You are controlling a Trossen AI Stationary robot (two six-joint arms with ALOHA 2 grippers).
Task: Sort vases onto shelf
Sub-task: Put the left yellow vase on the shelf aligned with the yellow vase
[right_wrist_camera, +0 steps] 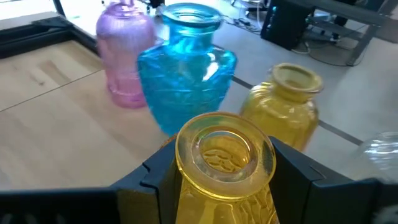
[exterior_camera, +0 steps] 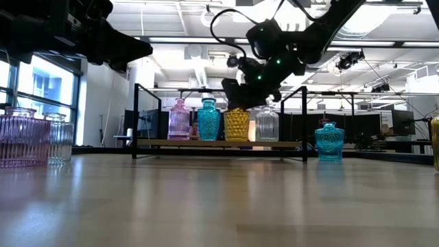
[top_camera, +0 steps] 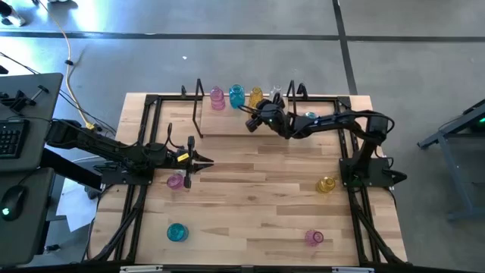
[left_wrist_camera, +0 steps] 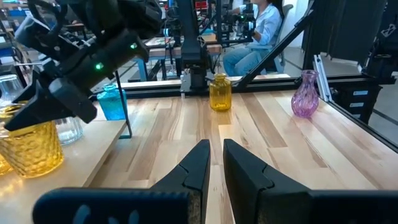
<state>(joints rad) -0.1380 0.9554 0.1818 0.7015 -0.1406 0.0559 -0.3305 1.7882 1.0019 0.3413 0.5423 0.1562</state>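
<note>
Right wrist view shows our right gripper [right_wrist_camera: 225,171] clamped on a yellow vase [right_wrist_camera: 224,180] at the shelf [exterior_camera: 219,143], beside the blue vase [right_wrist_camera: 186,74]; we should seat it level before releasing. Left gripper [top_camera: 198,161] waits shut.

Ribbed pink vase [right_wrist_camera: 126,53], swirl-patterned blue vase [right_wrist_camera: 185,68], dimpled yellow vase [right_wrist_camera: 222,165]

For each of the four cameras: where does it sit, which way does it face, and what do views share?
High: overhead, straight down; both arms, shelf.
Low: tabletop level, facing shelf; right pincer.
Left wrist: behind the shut left pincer, across the table.
Right wrist: over the right pincer gripping a yellow vase.
Shared: yellow vase in low view too.
</note>
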